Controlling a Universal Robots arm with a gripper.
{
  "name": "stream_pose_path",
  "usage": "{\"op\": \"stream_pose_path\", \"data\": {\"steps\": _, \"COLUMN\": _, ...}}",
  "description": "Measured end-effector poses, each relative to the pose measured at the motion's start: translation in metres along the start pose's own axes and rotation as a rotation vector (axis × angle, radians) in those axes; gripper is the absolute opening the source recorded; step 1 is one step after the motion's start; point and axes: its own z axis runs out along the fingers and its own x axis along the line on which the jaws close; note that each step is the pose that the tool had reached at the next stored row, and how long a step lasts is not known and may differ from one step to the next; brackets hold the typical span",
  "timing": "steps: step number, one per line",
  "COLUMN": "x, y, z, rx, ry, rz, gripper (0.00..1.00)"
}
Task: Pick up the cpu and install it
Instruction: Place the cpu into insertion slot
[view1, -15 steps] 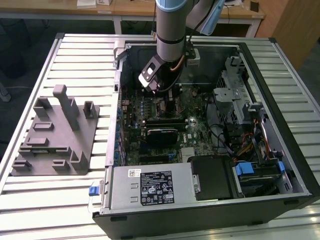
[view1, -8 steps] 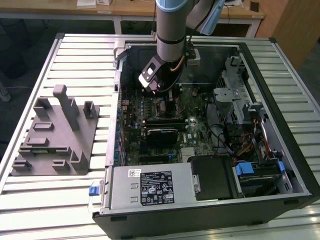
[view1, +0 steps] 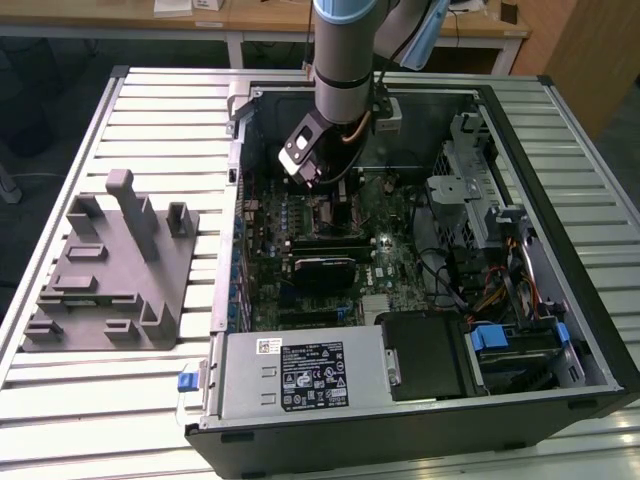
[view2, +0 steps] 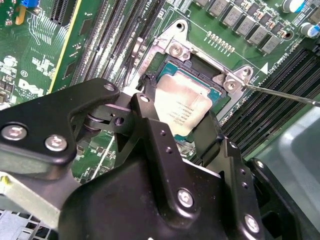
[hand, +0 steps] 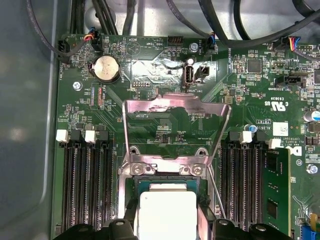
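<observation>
Gripping the cpu (view2: 186, 100) by opposite edges above the open socket (view2: 202, 67), the hand (view2: 178, 112) likely bears something light, stiff and fragile underneath.

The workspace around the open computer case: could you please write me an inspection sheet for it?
Surface: slatted metal table; open computer case lies on it.
Job's things: cpu held at the socket, whose load plate stands open.
Clutter: grey block fixture on the table, at the exterior view's left of the case.
Grippers: gripper shut on the cpu.
Cables: black cables beside the motherboard; coloured wires inside the case.
Surroundings: wooden desks behind the table.
</observation>
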Motion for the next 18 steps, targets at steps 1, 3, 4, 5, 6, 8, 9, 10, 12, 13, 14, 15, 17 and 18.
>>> {"op": "stream_pose_path", "data": {"steps": 1, "x": 0.0000, "y": 0.0000, "z": 0.0000, "rx": 0.0001, "ry": -0.0001, "rz": 0.000, "gripper": 0.54}}
{"op": "stream_pose_path", "data": {"steps": 3, "x": 0.0000, "y": 0.0002, "z": 0.0000, "rx": 0.0001, "ry": -0.0001, "rz": 0.000, "gripper": 0.54}}
{"op": "stream_pose_path", "data": {"steps": 4, "x": 0.0000, "y": 0.0002, "z": 0.0001, "rx": 0.0002, "ry": -0.0002, "rz": 0.000, "gripper": 0.54}}
{"op": "stream_pose_path", "data": {"steps": 5, "x": 0.0000, "y": 0.0002, "z": 0.0003, "rx": 0.0002, "ry": -0.0003, "rz": 0.000, "gripper": 0.54}}
{"op": "stream_pose_path", "data": {"steps": 6, "x": 0.0000, "y": 0.0001, "z": 0.0003, "rx": 0.0003, "ry": -0.0003, "rz": 0.000, "gripper": 0.54}}
{"op": "stream_pose_path", "data": {"steps": 8, "x": 0.0000, "y": 0.0001, "z": 0.0004, "rx": 0.0002, "ry": -0.0003, "rz": 0.000, "gripper": 0.54}}
{"op": "stream_pose_path", "data": {"steps": 9, "x": 0.0000, "y": 0.0001, "z": 0.0004, "rx": 0.0002, "ry": -0.0001, "rz": 0.000, "gripper": 0.54}}
{"op": "stream_pose_path", "data": {"steps": 10, "x": 0.0000, "y": 0.0001, "z": 0.0005, "rx": 0.0001, "ry": -0.0001, "rz": 0.000, "gripper": 0.54}}
{"op": "stream_pose_path", "data": {"steps": 12, "x": 0.0000, "y": 0.0002, "z": 0.0005, "rx": 0.0001, "ry": -0.0001, "rz": 0.000, "gripper": 0.54}}
{"op": "stream_pose_path", "data": {"steps": 13, "x": 0.0001, "y": 0.0002, "z": 0.0007, "rx": -0.0004, "ry": 0.0005, "rz": 0.000, "gripper": 0.55}}
{"op": "stream_pose_path", "data": {"steps": 14, "x": 0.0001, "y": 0.0002, "z": 0.0008, "rx": -0.0004, "ry": 0.0005, "rz": 0.000, "gripper": 0.55}}
{"op": "stream_pose_path", "data": {"steps": 15, "x": 0.0001, "y": 0.0002, "z": 0.0008, "rx": -0.0004, "ry": 0.0006, "rz": 0.000, "gripper": 0.61}}
{"op": "stream_pose_path", "data": {"steps": 17, "x": 0.0000, "y": 0.0002, "z": 0.0007, "rx": -0.0001, "ry": 0.0002, "rz": 0.000, "gripper": 0.61}}
{"op": "stream_pose_path", "data": {"steps": 18, "x": 0.0000, "y": 0.0002, "z": 0.0006, "rx": 0.0000, "ry": 0.0000, "rz": 0.000, "gripper": 0.61}}
